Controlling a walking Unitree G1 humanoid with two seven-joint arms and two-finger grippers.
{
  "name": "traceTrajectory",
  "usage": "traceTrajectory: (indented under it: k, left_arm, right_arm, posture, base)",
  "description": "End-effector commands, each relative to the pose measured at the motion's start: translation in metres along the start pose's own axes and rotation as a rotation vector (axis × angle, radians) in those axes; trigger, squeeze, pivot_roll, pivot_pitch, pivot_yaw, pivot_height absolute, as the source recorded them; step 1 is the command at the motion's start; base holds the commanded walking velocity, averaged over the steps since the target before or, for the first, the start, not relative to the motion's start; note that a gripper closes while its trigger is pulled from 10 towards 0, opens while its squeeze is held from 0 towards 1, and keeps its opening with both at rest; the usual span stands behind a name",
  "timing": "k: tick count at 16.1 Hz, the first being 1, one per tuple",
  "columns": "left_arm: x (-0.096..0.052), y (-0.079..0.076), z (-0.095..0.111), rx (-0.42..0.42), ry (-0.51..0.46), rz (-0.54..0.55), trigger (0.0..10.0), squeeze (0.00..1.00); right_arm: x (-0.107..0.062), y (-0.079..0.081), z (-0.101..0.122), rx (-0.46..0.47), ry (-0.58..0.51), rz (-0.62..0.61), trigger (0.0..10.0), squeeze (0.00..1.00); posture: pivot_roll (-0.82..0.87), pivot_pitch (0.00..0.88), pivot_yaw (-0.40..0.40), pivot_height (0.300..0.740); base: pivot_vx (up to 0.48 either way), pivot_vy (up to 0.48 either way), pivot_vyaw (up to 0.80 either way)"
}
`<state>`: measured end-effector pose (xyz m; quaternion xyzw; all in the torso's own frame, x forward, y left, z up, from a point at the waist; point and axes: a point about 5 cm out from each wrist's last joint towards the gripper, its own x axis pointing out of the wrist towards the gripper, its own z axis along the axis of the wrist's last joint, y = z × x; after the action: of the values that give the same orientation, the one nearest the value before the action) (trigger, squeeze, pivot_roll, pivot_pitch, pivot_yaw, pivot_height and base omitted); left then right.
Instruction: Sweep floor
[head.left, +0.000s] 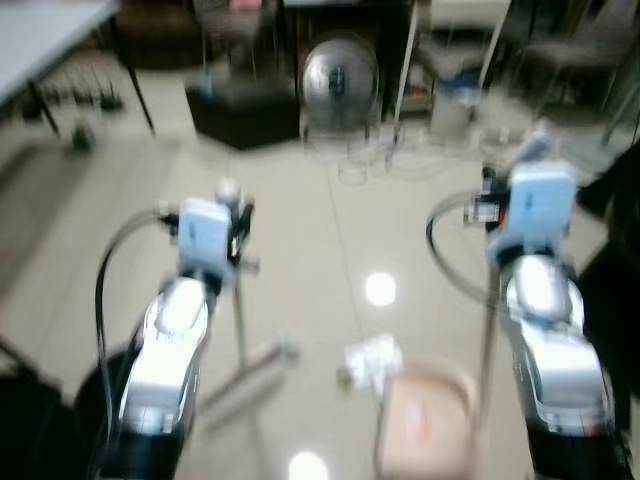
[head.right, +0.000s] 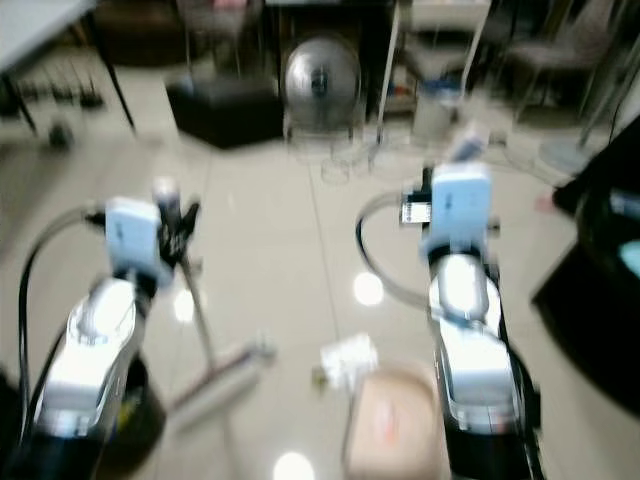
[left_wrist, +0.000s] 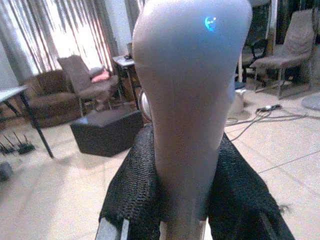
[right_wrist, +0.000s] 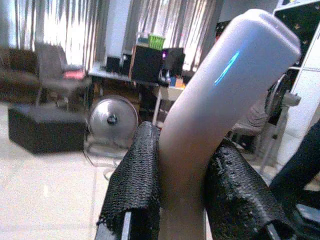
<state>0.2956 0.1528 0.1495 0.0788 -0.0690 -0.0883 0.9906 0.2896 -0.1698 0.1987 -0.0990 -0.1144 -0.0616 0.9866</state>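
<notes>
Left pincer (left_wrist: 182, 210) clamps both black fingers around the broom handle (left_wrist: 192, 100), high near its rounded top, so the long pole can swing like a lever. Right pincer (right_wrist: 182, 205) grips the dustpan handle (right_wrist: 220, 95) the same way, holding it upright. Down the poles: the broom head (head.left: 250, 372) rests on the tile floor (head.left: 330, 250) ahead of the left arm, the pinkish dustpan (head.left: 425, 420) sits beside it, and a crumpled white scrap (head.left: 372, 358) lies just at its mouth, seemingly 1 short push from going in.
</notes>
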Motion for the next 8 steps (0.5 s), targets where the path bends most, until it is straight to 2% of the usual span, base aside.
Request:
traceTrajectory:
  k: [1,6,8]
  left_arm:
    - [0.0067,-0.0066,0.0108,-0.006,-0.050,-0.022,10.0,0.00]
    - [0.0090,-0.0075,0.0075,-0.014,-0.041,-0.043,10.0,0.00]
    - [0.0166,-0.0137,0.0094,-0.021,-0.053,-0.074,10.0,0.00]
  right_arm:
    - [0.0013,-0.0080,0.0029,0.003,-0.011,-0.031,10.0,0.00]
    - [-0.0017,-0.0005,0.0049,0.058,-0.041,-0.005,10.0,0.00]
    - [0.0004,-0.0018,0.0097,0.074,-0.057,0.007,10.0,0.00]
  posture:
    - [-0.12,0.000,0.020,0.740]
    - [-0.15,0.000,0.069,0.740]
    - [-0.18,0.000,0.091,0.740]
  base:
    - [0.307,0.000,0.00]
    - [0.331,0.000,0.00]
    - [0.358,0.000,0.00]
